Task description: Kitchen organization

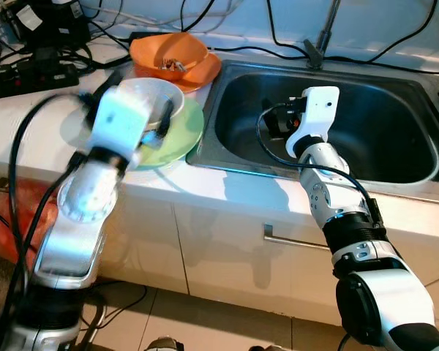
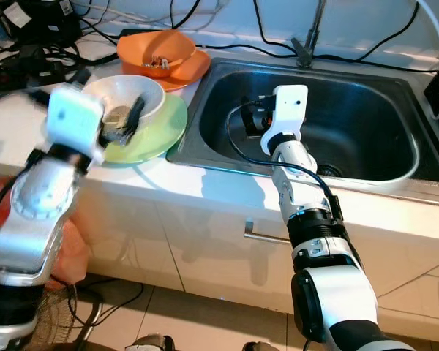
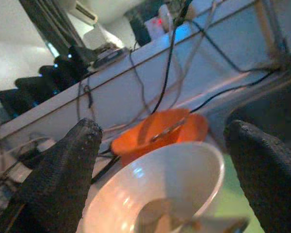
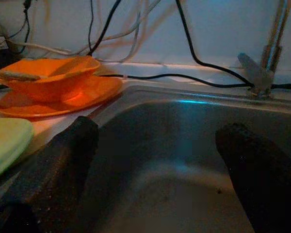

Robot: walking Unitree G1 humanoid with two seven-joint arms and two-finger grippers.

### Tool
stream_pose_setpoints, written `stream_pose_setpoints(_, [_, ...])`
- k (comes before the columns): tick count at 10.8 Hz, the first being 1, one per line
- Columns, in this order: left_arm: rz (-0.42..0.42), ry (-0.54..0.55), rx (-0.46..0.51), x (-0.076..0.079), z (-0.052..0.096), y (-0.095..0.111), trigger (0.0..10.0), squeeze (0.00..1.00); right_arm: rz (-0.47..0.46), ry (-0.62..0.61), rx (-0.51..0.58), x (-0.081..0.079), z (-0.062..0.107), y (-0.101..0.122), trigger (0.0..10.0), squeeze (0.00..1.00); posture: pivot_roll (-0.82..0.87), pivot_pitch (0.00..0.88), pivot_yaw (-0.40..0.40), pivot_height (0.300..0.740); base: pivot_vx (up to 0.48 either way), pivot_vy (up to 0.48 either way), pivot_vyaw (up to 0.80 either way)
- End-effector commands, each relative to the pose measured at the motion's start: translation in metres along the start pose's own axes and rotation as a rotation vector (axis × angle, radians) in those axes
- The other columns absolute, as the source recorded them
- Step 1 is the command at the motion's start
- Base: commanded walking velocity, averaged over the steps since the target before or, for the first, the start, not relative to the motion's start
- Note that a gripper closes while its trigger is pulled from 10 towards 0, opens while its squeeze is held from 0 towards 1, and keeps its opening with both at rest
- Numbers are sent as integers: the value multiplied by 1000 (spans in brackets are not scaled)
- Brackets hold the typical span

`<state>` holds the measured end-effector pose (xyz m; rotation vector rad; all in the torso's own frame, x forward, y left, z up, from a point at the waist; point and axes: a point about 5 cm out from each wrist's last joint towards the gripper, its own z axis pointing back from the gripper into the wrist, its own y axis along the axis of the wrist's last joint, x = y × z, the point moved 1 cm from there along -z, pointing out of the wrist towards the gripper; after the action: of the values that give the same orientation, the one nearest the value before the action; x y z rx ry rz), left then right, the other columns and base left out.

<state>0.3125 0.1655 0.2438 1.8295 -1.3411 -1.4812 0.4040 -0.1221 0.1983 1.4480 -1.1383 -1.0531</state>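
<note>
White glossy bowl (image 2: pixel 128 99) sits on a green plate (image 2: pixel 161 131); left gripper (image 3: pixel 165 179) spread wide around it, right gripper (image 4: pixel 155 165) wide open, empty

Two bowls, one white (image 2: pixel 124 99) and one orange (image 2: pixel 157 53), two plates, one sink (image 2: pixel 351 124).

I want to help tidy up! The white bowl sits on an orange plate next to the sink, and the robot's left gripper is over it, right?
Not quite. The white bowl sits on a green plate, not an orange one; the right eye view shows this. The orange plate lies farther back and holds an orange bowl. The rest is right: it is next to the sink, with the left gripper open over it.
</note>
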Motion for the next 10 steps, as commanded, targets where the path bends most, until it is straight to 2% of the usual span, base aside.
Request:
stream_pose_setpoints(1, [-66,-24,4,0,3,-5,10000,0,-16,-6,-1,1,0,2,10000,0,157,74,-6,740,0,0,0])
stream_pose_setpoints(3, [-126,-54,-15,0,6,-17,10000,0,-34,-10,7,2,0,5,10000,0,154,73,2,740,0,0,0])
stream_pose_setpoints(4, [-164,-81,-19,0,7,-23,10000,0,-54,26,6,-3,1,6,10000,0,153,73,4,740,0,0,0])
stream_pose_setpoints(5, [-179,-109,-14,0,7,-26,10000,0,-71,135,-8,-18,5,5,10000,0,151,74,5,740,0,0,0])
stream_pose_setpoints(6, [-183,-126,-3,0,5,-27,10000,0,-65,283,-25,-35,15,5,10000,0,146,76,7,740,0,0,0])
stream_pose_setpoints(7, [-186,-130,9,0,3,-26,10000,0,-40,408,-47,-46,27,4,10000,0,139,78,7,740,0,0,0])
stream_pose_setpoints(10, [-194,-146,46,0,2,-21,10000,0,-22,546,-93,-49,46,3,10000,0,135,82,6,740,0,0,0])
